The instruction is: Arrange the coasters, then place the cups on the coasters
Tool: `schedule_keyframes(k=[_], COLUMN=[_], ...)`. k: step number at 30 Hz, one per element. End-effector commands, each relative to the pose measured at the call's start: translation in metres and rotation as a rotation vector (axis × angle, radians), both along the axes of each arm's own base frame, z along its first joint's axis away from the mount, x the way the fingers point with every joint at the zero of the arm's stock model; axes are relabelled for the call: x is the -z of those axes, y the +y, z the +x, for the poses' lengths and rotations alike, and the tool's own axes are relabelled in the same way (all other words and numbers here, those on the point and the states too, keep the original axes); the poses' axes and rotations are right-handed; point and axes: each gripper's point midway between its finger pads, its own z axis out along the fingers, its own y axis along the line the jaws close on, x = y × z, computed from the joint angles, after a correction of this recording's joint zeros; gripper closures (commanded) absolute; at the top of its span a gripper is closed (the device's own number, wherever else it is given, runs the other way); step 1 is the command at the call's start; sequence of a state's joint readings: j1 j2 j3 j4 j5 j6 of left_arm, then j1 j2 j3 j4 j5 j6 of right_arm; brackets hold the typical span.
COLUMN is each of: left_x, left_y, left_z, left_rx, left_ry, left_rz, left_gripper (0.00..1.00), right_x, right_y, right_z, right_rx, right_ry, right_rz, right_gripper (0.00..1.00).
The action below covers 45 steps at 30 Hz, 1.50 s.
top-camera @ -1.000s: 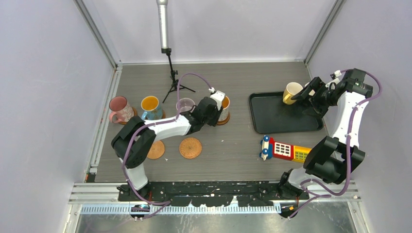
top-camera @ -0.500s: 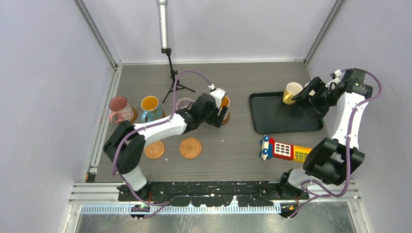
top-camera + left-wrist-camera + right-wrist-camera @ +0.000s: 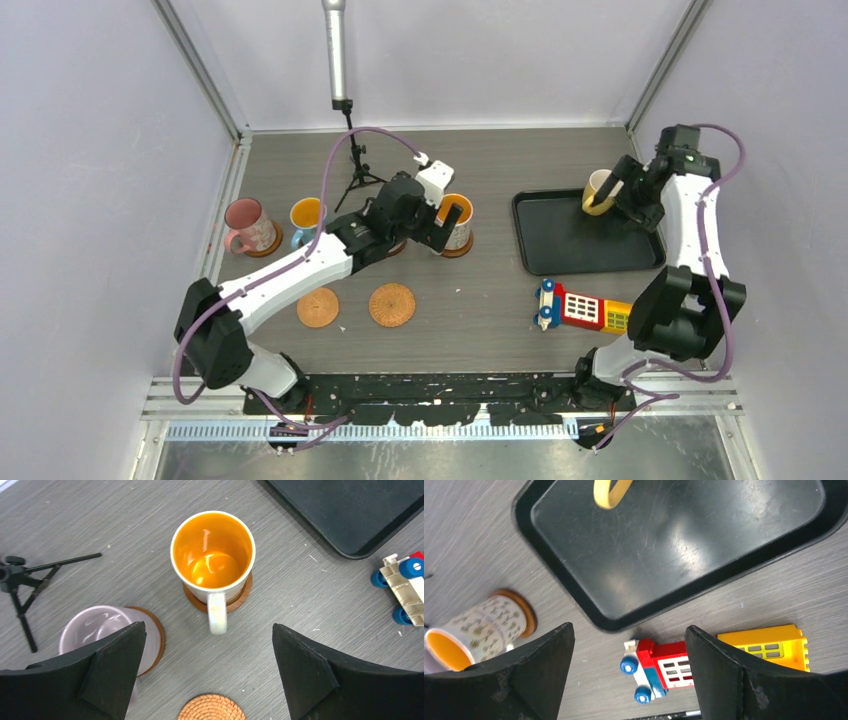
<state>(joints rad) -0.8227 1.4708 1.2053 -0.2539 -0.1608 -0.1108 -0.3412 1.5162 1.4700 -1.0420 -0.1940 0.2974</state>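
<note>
Left wrist view: wide-open left tool [image 3: 207, 626], holding nothing, hovers over glossy orange-lined mug [image 3: 212, 550] on round ringed coaster [image 3: 242, 592].

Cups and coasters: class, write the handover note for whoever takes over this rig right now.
Left gripper: open, at the white cup, not touching it.
Right gripper: open, empty, above the tray.
Done: pink cup, lilac cup and white cup sit on coasters.
Blue cup: base hidden.
To do: yellow cup at the tray; two bare coasters wait.
</note>
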Motion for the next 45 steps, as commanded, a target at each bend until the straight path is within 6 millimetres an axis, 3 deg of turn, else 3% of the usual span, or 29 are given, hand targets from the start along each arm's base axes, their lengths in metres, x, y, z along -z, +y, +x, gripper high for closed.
schedule_keyframes(k=[1, 10, 22, 31, 43, 45], left_x=[-0.028, -0.036, -0.035, -0.034, -0.031, -0.03], left_y=[0.021, 0.046, 0.062, 0.062, 0.055, 0.053], left_z=[-0.001, 0.001, 0.007, 0.01, 0.009, 0.009], left_rx=[-0.025, -0.072, -0.117, -0.122, -0.088, -0.081], left_ry=[-0.078, -0.096, -0.099, -0.104, -0.088, -0.082], left_rz=[0.037, 0.07, 0.1, 0.105, 0.106, 0.107], left_gripper=[0.0, 0.0, 0.0, 0.0, 0.0, 0.0], right_x=[0.009, 0.041, 0.071, 0.076, 0.062, 0.061], right_y=[-0.012, -0.009, -0.019, -0.003, 0.021, 0.028], right_z=[0.04, 0.089, 0.116, 0.102, 0.072, 0.064], right_rx=[0.086, 0.082, 0.094, 0.019, -0.026, -0.038], right_ry=[-0.016, 0.023, 0.079, 0.102, 0.094, 0.098], right_rz=[-0.129, -0.205, -0.283, -0.225, -0.153, -0.135], right_gripper=[0.15, 0.26, 0.38, 0.7, 0.99, 1.0])
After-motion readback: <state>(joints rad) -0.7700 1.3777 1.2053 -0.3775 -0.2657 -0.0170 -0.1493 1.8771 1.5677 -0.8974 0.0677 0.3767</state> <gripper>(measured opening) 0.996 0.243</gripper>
